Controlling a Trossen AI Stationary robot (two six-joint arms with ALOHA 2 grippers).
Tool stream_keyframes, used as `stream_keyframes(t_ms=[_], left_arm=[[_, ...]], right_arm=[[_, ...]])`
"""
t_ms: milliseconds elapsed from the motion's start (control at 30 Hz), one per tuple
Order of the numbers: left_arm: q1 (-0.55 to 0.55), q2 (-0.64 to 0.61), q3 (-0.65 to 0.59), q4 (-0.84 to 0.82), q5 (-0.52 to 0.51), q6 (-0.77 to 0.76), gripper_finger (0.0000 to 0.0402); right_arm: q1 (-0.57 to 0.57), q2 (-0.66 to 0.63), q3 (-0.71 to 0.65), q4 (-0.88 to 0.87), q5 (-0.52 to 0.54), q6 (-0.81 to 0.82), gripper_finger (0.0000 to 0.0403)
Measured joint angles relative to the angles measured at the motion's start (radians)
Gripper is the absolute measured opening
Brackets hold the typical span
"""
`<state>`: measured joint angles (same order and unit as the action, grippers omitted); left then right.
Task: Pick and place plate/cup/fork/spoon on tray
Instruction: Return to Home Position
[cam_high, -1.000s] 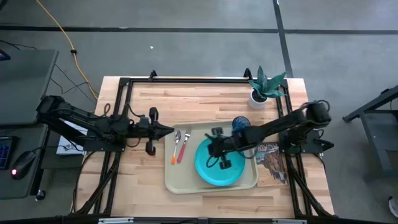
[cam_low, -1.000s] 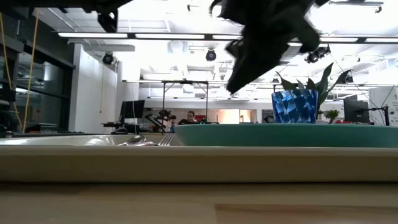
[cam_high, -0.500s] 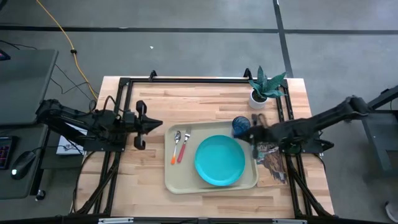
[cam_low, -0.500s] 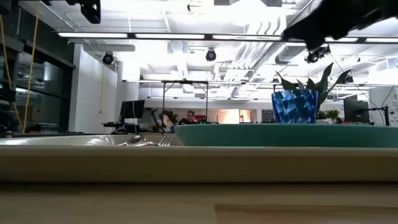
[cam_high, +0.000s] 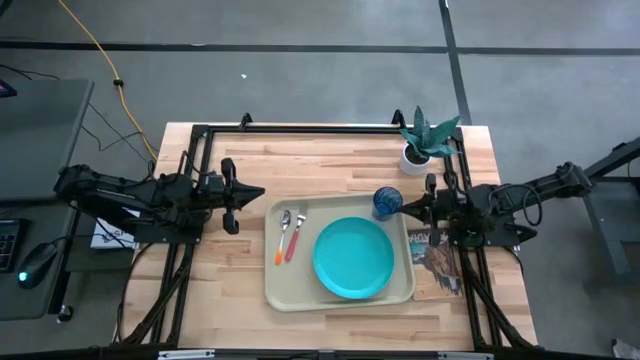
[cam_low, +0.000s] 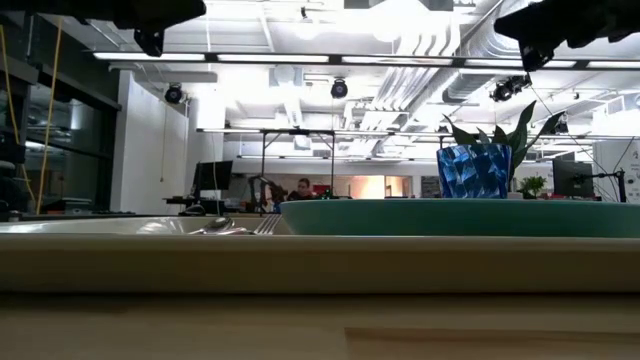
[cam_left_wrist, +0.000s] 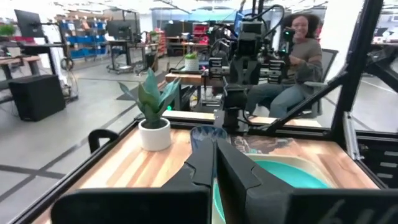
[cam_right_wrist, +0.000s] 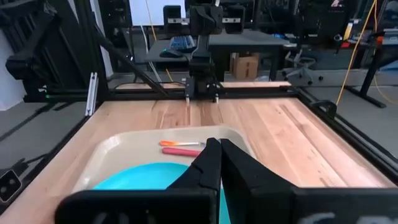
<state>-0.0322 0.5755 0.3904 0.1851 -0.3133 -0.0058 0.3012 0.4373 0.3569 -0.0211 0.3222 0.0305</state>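
Beige plastic forms the tray (cam_high: 300, 290), which lies on the wooden tabletop (cam_high: 330, 165) between the two arms. On its right half we see the turquoise plate (cam_high: 352, 257), lying flat and apart from the cutlery. Left of the plate, the spoon (cam_high: 281, 240) and the fork (cam_high: 295, 237) lie side by side, the spoon on the left. Their metal ends point to the far edge and their handles to the near one. The blue cup (cam_high: 387, 201) stands upright at the tray's far right corner, just beyond the plate.

We find the left claw (cam_high: 258, 193) over bare wood just left of the tray, pointing right. In its wrist view the fingers (cam_left_wrist: 202, 165) are pressed together with nothing between them. The right claw (cam_high: 404, 208) hangs at the tray's right edge, just beside the cup and pointing left. Its fingers (cam_right_wrist: 208, 162) are likewise pressed together and empty.

A potted plant (cam_high: 420, 140) stands at the far right of the tabletop, and a printed sheet (cam_high: 437, 258) lies right of the tray.
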Motion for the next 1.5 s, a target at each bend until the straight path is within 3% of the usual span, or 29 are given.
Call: stream_keyframes(t_ms=[367, 567, 700, 833, 1000, 1100, 1233, 1367, 1500], left_arm=[[-0.001, -0.048, -0.001, -0.036, 0.021, 0.017, 0.0], [-0.002, -0.177, -0.007, -0.171, 0.13, 0.004, 0.0], [0.005, -0.293, -0.15, -0.052, 0.159, 0.008, 0.0], [0.044, -0.413, -0.277, 0.049, 0.253, 0.008, 0.0], [0.119, -0.534, -0.287, -0.049, 0.457, -0.059, 0.0], [0.149, -0.574, -0.288, -0.063, 0.517, -0.09, 0.0], [0.147, -0.572, -0.339, -0.051, 0.504, -0.104, 0.0], [0.126, -0.567, -0.382, -0.078, 0.353, -0.1, 0.0], [0.093, -0.573, -0.378, -0.062, 0.366, -0.094, 0.0]], right_arm=[[0.0, -0.006, -0.001, -0.049, 0.026, 0.042, 0.0], [0.0, -0.007, -0.001, -0.05, 0.051, 0.036, 0.0], [0.0, -0.007, -0.001, -0.05, 0.046, 0.018, 0.0], [0.0, -0.007, -0.001, -0.05, 0.046, 0.026, 0.0], [0.0, -0.007, -0.001, -0.05, 0.046, 0.04, 0.0], [0.0, -0.007, -0.001, -0.05, 0.049, 0.044, 0.0], [0.0, -0.007, -0.001, -0.049, 0.054, 0.068, 0.0], [0.0, -0.007, -0.001, -0.05, 0.062, 0.094, 0.0], [0.0, -0.007, -0.001, -0.06, 0.067, 0.1, 0.0]])
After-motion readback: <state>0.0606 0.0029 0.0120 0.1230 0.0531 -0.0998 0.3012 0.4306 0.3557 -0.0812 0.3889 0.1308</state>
